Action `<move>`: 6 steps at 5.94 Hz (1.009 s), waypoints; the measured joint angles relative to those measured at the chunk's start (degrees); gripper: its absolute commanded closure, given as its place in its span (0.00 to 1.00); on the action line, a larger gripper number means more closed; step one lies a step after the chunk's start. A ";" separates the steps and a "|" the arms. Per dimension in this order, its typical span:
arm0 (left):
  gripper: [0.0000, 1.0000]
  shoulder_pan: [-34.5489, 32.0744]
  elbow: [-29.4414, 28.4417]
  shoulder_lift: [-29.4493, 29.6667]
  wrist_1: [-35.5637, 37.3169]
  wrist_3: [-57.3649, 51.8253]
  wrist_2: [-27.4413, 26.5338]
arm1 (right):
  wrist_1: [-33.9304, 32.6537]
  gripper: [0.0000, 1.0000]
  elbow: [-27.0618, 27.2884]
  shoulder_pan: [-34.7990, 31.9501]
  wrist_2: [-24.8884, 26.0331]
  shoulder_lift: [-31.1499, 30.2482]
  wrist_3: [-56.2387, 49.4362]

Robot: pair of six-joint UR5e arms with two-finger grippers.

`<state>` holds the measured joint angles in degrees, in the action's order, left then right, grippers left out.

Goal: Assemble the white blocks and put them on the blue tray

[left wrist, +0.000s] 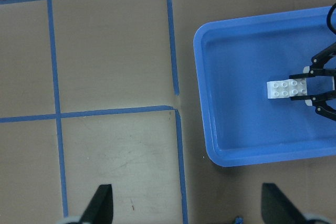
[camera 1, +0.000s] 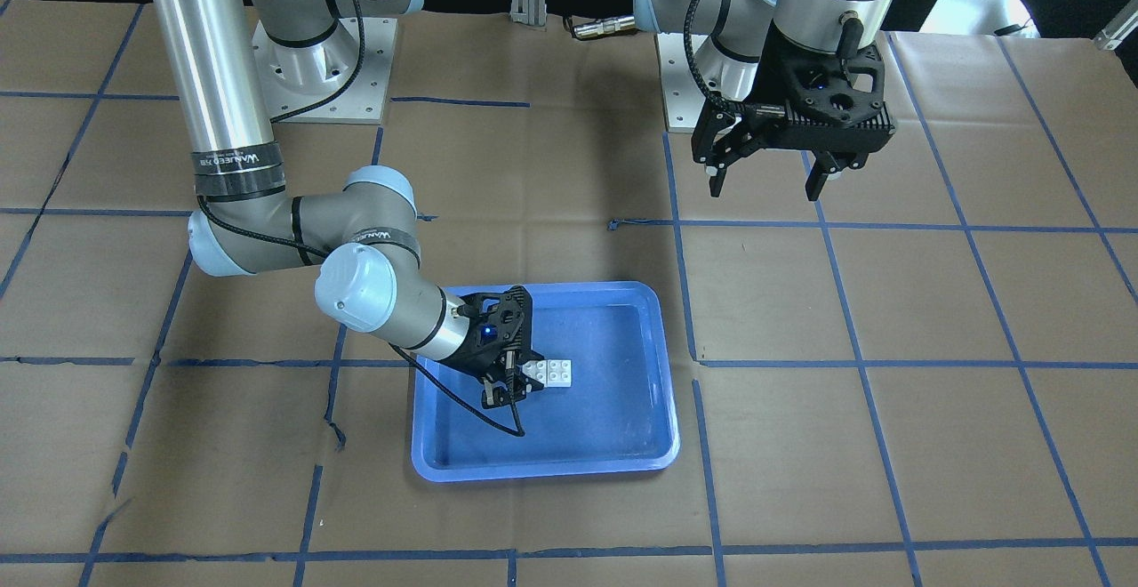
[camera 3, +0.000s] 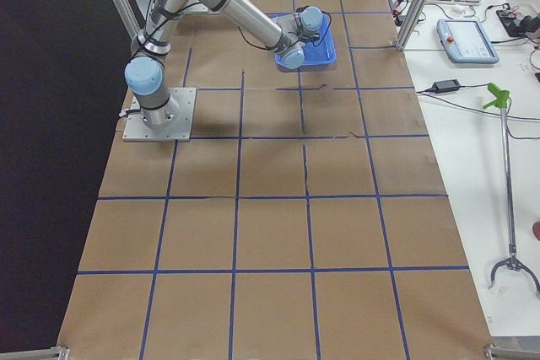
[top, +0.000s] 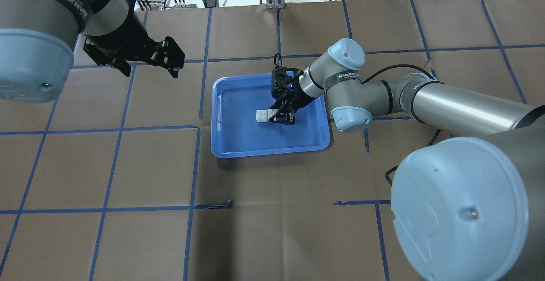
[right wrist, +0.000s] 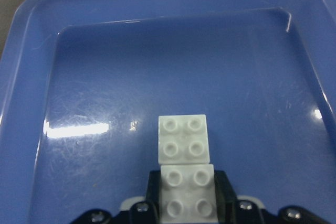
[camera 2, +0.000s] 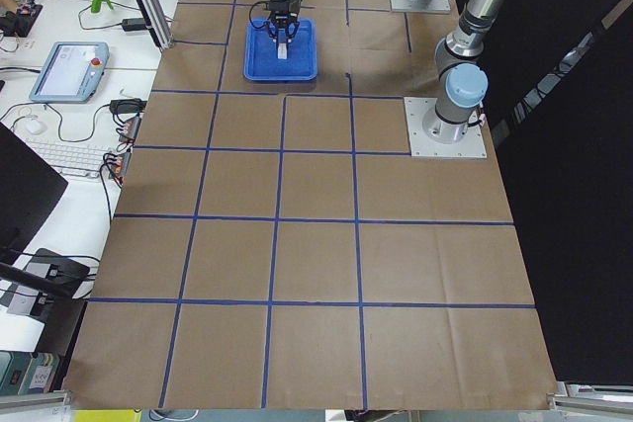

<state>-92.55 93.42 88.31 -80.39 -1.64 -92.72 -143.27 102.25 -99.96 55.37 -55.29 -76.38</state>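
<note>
Blocks [right wrist: 184, 141] sit touching inside blue tray [right wrist: 31, 77].

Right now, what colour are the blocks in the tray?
White: both blocks, four studs each. The right wrist view shows them best.

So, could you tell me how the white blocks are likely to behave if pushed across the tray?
The white blocks look like rigid moulded plastic, so they are probably stiff and light. Squat and square, they should slide rather than roll or tip. The blue tray floor shows glossy reflections, so they may skid easily.
</note>
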 measured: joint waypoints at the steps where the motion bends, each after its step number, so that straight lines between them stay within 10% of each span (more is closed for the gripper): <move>1: 0.01 0.00 0.00 -0.04 0.04 0.04 0.00 | 0.00 0.74 0.03 -0.03 0.00 0.00 0.00; 6: 0.01 0.39 0.25 -0.10 0.04 0.15 0.74 | 0.09 0.56 0.06 -0.06 -0.02 0.00 0.00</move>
<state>-92.16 93.67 88.21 -80.36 -1.49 -91.98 -143.18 102.31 -100.02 55.35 -55.29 -76.38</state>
